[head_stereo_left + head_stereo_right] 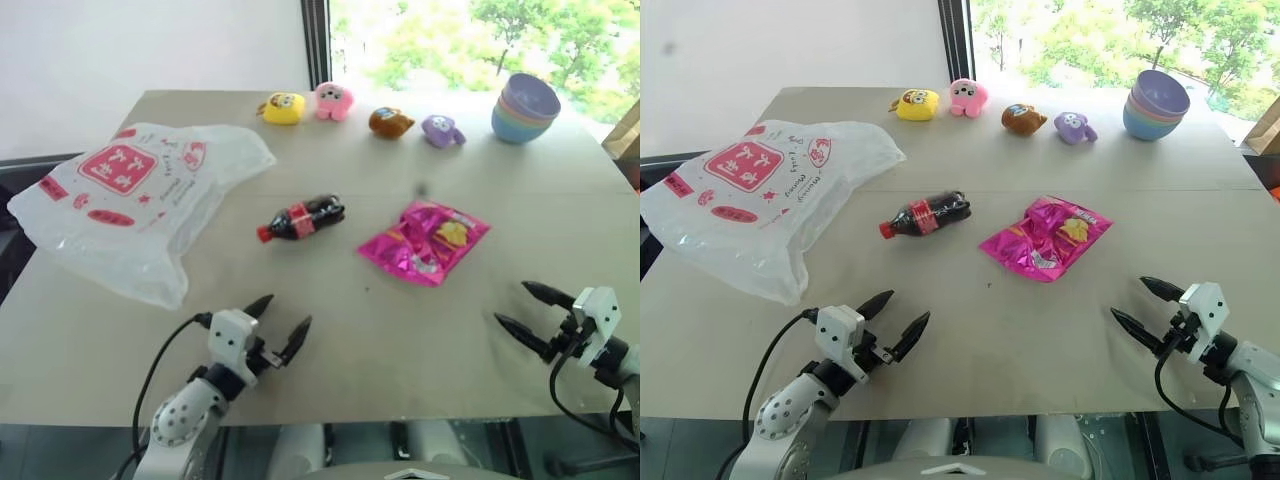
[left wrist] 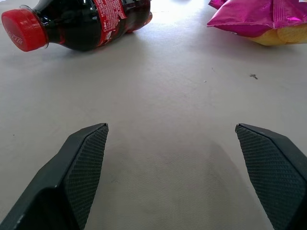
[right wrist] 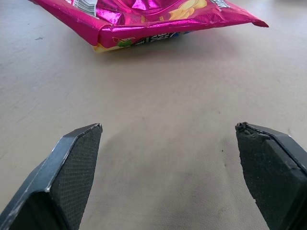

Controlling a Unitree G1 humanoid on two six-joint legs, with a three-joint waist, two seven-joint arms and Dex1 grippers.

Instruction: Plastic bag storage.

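Plastic bag [image 1: 135, 195] lies flat, far left; left gripper [image 1: 280, 325] and right gripper [image 1: 522, 309] fingers spread, empty.

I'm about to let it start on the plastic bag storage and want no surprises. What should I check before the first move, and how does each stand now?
1. Left hand open, holding nothing: ok.
2. Right hand open, holding nothing: ok.
3. Plastic bag flat on the table, nothing lying on it: ok.
4. Cola bottle and snack packet lie apart from the bag: ok.
5. Bag's mouth open: cannot tell.
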